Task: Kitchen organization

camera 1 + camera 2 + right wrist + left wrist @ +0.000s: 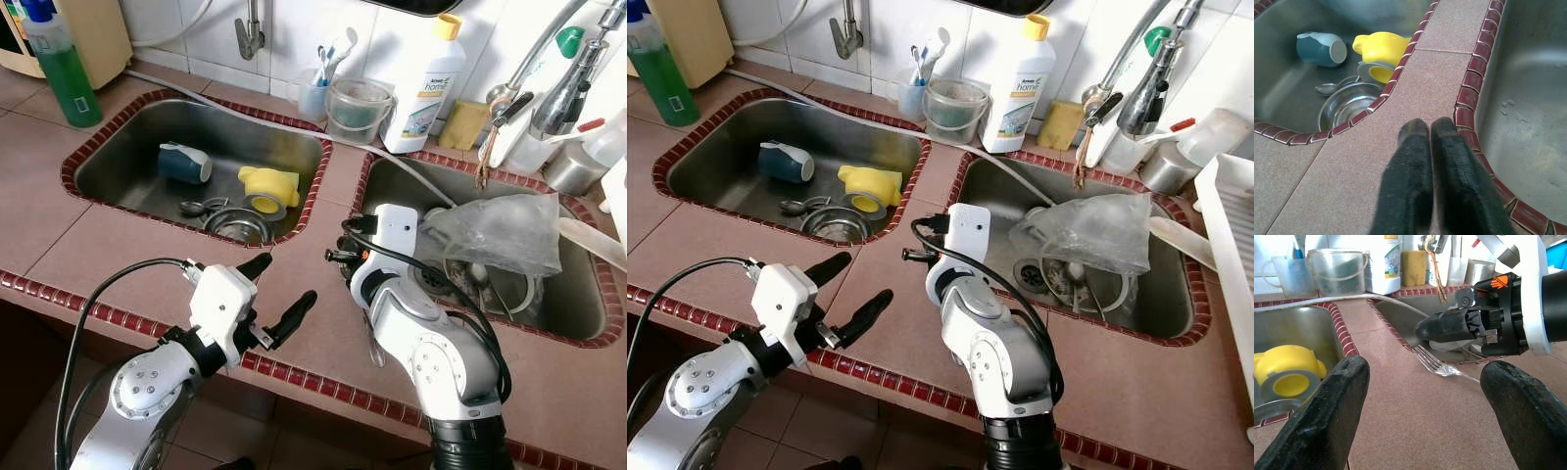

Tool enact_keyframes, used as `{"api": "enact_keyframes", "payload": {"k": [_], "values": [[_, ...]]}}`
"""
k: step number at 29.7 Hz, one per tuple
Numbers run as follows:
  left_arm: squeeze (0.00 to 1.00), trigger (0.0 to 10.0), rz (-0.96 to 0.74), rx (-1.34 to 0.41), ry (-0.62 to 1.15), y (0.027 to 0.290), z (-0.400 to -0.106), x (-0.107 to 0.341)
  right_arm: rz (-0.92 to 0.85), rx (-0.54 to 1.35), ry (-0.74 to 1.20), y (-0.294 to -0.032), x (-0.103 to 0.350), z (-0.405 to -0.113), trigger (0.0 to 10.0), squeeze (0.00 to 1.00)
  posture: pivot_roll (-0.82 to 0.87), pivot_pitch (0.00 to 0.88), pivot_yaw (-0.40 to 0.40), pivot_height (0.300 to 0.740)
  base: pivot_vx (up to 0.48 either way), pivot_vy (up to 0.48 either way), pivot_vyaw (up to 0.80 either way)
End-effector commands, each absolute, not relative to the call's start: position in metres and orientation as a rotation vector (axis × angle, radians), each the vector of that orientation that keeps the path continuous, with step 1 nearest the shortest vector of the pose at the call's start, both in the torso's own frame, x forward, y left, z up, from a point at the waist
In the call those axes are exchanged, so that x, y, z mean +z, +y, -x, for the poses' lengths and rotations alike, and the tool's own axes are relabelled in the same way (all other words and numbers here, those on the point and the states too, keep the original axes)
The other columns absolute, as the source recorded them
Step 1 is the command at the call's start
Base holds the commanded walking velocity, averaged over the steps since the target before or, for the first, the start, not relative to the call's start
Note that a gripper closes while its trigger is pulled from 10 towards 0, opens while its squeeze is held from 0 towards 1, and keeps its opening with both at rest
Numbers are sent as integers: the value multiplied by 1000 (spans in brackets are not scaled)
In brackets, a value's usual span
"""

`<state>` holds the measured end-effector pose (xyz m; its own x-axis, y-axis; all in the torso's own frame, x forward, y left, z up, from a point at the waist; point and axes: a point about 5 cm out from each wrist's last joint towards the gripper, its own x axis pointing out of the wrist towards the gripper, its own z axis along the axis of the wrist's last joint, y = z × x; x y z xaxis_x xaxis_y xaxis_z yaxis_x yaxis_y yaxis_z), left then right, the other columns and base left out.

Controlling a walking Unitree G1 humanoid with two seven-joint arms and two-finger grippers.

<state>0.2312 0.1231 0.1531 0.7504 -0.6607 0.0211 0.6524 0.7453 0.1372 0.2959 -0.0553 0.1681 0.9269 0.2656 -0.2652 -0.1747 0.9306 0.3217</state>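
Observation:
A metal fork (1442, 368) lies on the brown tiled counter (294, 255) between the two sinks. My right gripper (1429, 128) hovers just above it with its fingers pressed together and nothing in them. My left gripper (284, 284) is open over the counter's front edge, a little to the left of the fork, and its fingers (1327, 416) are wide apart. In the left sink (127, 157) lie a yellow cup (266, 184), a dark blue mug (184, 163) on its side and a spoon (193, 207) by a metal bowl.
The right sink (578, 294) holds a crumpled clear plastic bag (500, 230) over some dishes. Along the back wall stand a white detergent bottle (423, 88), a sponge (462, 122), a clear tub (358, 108) and a green bottle (61, 69). A white dish rack (1229, 255) is at the far right.

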Motion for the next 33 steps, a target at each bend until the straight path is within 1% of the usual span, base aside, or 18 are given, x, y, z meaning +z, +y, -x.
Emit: {"api": "enact_keyframes", "payload": {"k": [1,9,14,15,16,17,18,19,22,23,24,26,27,31,33], "values": [[0,10000,-126,-723,-67,122,-232,151,-324,248,338,-43,164,-284,10000,1000,-35,145,-113,740,0,0,0],[0,10000,-126,-728,-70,120,-237,151,-242,183,381,-39,157,-279,10000,1000,-51,147,-104,740,0,0,0],[0,10000,-119,-653,-73,126,-250,150,-188,160,299,-39,161,-282,10000,1000,-63,140,-89,740,0,0,0],[0,10000,-111,-634,-77,128,-253,150,-171,166,265,-40,163,-283,10000,918,-63,140,-89,740,0,0,0],[0,10000,-98,-610,-76,130,-257,151,-142,168,209,-41,167,-285,10000,137,-68,132,-81,740,0,0,0],[0,10000,-84,-558,-78,134,-265,152,-66,189,62,-44,176,-288,10000,0,-73,125,-70,740,0,0,0],[0,10000,-84,-558,-78,134,-265,152,-66,189,62,-44,176,-288,10000,0,-73,125,-70,740,0,0,0],[0,10000,-74,-543,-85,136,-268,153,-35,189,0,-45,180,-289,10000,0,-74,122,-64,740,0,0,0],[0,10000,-26,-501,-102,140,-275,157,-37,243,-143,-52,188,-289,10000,0,-82,110,-46,740,0,0,0],[0,10000,-4,-473,-107,143,-280,158,-4,250,-221,-56,192,-288,10000,0,-84,104,-40,740,0,0,0],[0,10000,9,-458,-113,145,-282,159,-14,246,-245,-60,191,-288,10000,0,-86,100,-35,740,0,0,0],[0,10000,30,-440,-114,147,-284,159,-20,252,-260,-62,190,-287,10000,0,-87,92,-25,740,0,0,0],[0,10000,60,-421,-126,149,-287,162,7,230,-291,-66,188,-287,10000,0,-89,87,-20,740,0,0,0],[0,10000,67,-400,-128,152,-289,162,46,208,-280,-72,177,-287,10000,0,-92,79,-9,740,0,0,0],[0,10000,69,-399,-126,153,-289,160,24,206,-270,-74,173,-287,10000,0,-95,76,-5,740,0,0,0]]}}
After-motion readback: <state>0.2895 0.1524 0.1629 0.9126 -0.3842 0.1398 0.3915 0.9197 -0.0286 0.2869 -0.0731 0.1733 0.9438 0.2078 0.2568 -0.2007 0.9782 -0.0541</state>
